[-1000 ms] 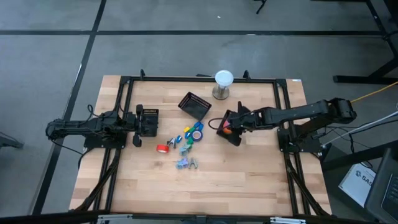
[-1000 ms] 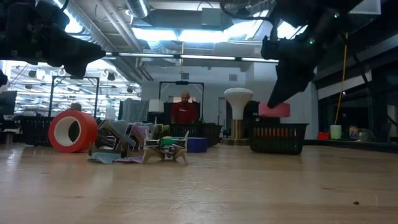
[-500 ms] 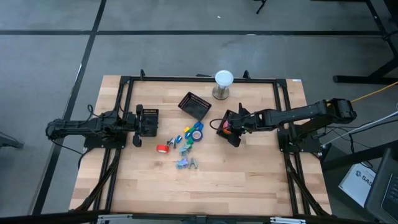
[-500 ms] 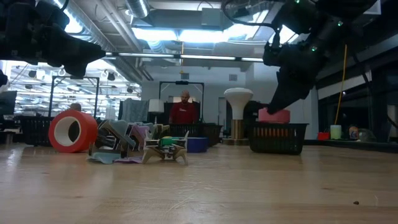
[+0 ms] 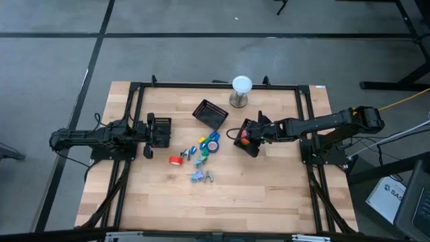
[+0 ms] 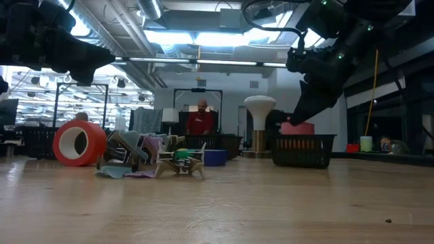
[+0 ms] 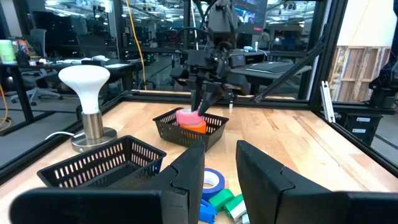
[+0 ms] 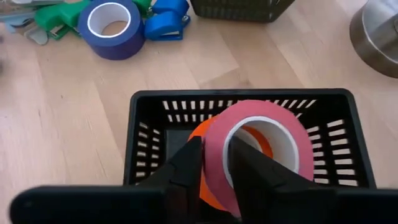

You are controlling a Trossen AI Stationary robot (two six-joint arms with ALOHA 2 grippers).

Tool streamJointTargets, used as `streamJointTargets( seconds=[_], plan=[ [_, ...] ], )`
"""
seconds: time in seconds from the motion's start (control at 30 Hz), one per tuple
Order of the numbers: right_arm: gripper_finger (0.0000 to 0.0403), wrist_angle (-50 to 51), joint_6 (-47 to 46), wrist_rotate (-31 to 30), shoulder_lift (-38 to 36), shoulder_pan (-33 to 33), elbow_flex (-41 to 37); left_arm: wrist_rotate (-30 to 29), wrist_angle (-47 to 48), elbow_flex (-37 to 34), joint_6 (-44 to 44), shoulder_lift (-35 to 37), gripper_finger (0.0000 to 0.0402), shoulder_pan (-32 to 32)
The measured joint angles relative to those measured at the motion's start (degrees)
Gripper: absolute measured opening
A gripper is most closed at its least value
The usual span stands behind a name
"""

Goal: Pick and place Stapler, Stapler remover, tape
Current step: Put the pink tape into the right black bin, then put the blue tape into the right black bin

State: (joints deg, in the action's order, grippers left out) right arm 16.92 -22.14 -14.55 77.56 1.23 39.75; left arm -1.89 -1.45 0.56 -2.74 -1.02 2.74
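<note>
A pink roll of tape point(image 8: 267, 118) lies tilted in a black basket point(image 8: 143, 99) at the table's middle right, on top of an orange roll point(image 8: 262, 141). My right gripper point(image 8: 216, 163) slants down over the basket, its fingers astride the pink roll's near wall. A red roll point(image 5: 175, 160), a blue roll point(image 8: 112, 28), small blue and green staplers point(image 5: 201, 149) and staple removers point(image 5: 201, 176) lie on the table's middle. My left gripper point(image 7: 221, 168) waits level at the left edge, open, nothing between its fingers. My right gripper has one finger point(image 8: 186, 165) outside the pink roll's near wall point(image 8: 214, 146) and the other point(image 8: 249, 165) in its hole, coming slanting from above. Whether the fingers touch the wall I cannot tell. The roll rests tilted on the orange roll inside the basket.
A second black basket point(image 5: 210, 113) stands at the table's far middle, with a white-topped lamp point(image 5: 241, 91) behind it. A black frame point(image 5: 134, 94) runs round the table's edges. Bare wood stretches along the near side. A person shows in the room beyond.
My right gripper has sunk a little toward the basket, carrying the pink roll down from just above the rim until it rests tilted on the orange roll.
</note>
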Motion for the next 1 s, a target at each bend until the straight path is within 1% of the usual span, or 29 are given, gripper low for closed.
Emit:
streamJointTargets(
  seconds=[0.2, 0.27, 0.33, 0.57, 0.67, 0.77, 0.87, 1.0],
  plan=[
    [0.0100, 0.03, -0.18, 0.14, 0.00, 0.00, 0.02, 0.00, 0.00, 0.00, 0.03, 0.01, 0.0088, -0.02],
    [0.0105, 0.01, -0.18, 1.27, 0.00, 0.00, 0.02, 0.00, 0.00, 0.00, 0.00, 0.02, 0.0088, -0.02],
    [0.0111, 0.01, -0.22, 3.09, 0.00, 0.00, 0.02, 0.00, 0.00, 0.00, 0.02, 0.02, 0.0088, 0.00],
    [0.0128, 0.01, -0.39, 12.59, 0.00, 0.00, 0.09, 0.00, 0.00, 0.00, 0.00, 0.00, 0.0088, 0.00],
    [0.0130, 0.48, -0.40, 16.46, 0.00, 0.00, 0.60, 0.00, 0.00, 0.00, 0.00, 0.00, 0.0088, -0.01],
    [0.0127, 0.36, -0.41, 19.06, 0.00, 0.00, 2.47, 0.00, 0.00, 0.00, 0.02, 0.00, 0.0088, -0.01],
    [0.0122, -0.16, -0.35, 19.28, 0.00, 0.02, 4.83, 0.00, 0.00, 0.00, 0.04, 0.02, 0.0088, -0.02],
    [0.0117, -4.82, -0.03, 19.21, -0.02, 0.46, 6.39, 0.00, 0.00, 0.00, 0.04, 0.01, 0.0088, -0.01]
  ],
)
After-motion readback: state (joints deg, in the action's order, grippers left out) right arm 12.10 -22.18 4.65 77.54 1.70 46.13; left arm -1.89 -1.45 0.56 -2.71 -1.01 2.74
